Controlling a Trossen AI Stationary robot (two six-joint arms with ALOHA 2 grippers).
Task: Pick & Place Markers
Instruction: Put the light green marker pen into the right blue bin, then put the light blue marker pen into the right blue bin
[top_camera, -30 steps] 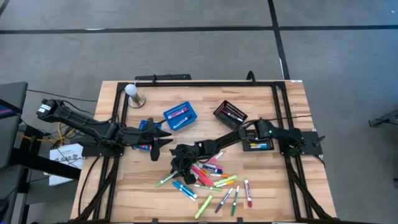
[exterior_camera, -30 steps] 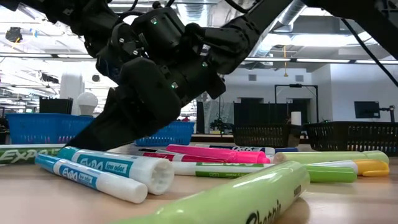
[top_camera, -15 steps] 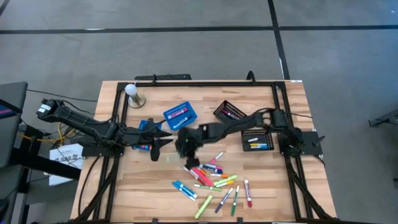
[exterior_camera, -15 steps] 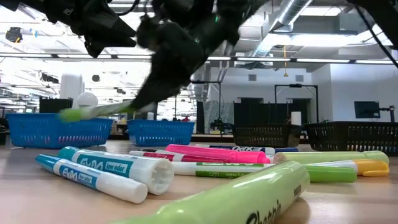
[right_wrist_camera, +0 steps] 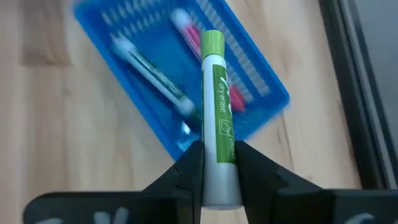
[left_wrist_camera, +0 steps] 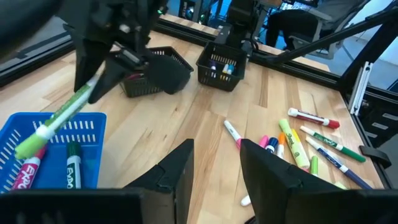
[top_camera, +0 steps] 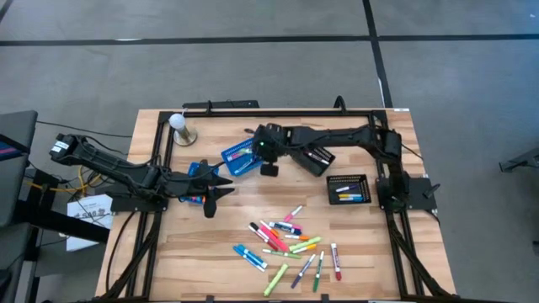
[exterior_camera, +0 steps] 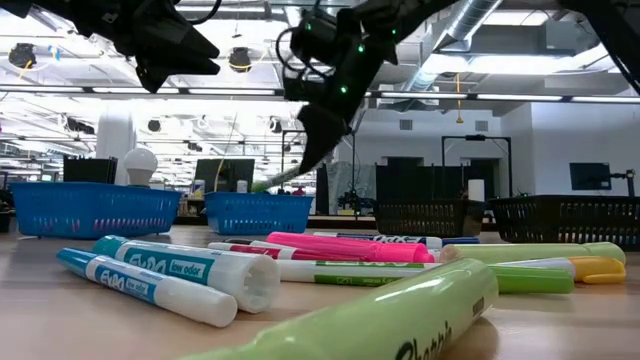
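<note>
My right gripper (top_camera: pixel 268 158) hangs over a blue basket (top_camera: pixel 242 157), shut on a white marker with a green cap (right_wrist_camera: pixel 217 106). That basket holds a green-and-white marker (right_wrist_camera: pixel 152 74) and a red one (right_wrist_camera: pixel 205 56). Several more markers (top_camera: pixel 286 244) in pink, green, blue, red and orange lie flat in a loose pile toward the table's near edge. My left gripper (left_wrist_camera: pixel 214 168) is open and touches nothing; it waits left of the middle (top_camera: pixel 219 190). My right gripper pinches the green-capped marker between its two fingers (right_wrist_camera: pixel 186 168) by the white barrel (right_wrist_camera: pixel 219 165), at the end away from the cap. The marker runs on along the fingers and slants down past their tips. It is lifted clear, green cap (left_wrist_camera: pixel 28 146) lowest, above the blue basket.
Two black mesh baskets stand right of the blue one, one (top_camera: pixel 310 154) beside my right gripper and one (top_camera: pixel 348 189) with markers in it. A second blue basket (top_camera: pixel 195 173) sits by my left gripper. A white bulb on a round base (top_camera: pixel 179 126) stands at the far left corner.
My right gripper has risen from the marker pile with the green-capped marker and swung toward the table's far edge, ending above the blue basket. The marker has gone from the table beside the pile to hanging clear in the air. The left arm has kept still.
</note>
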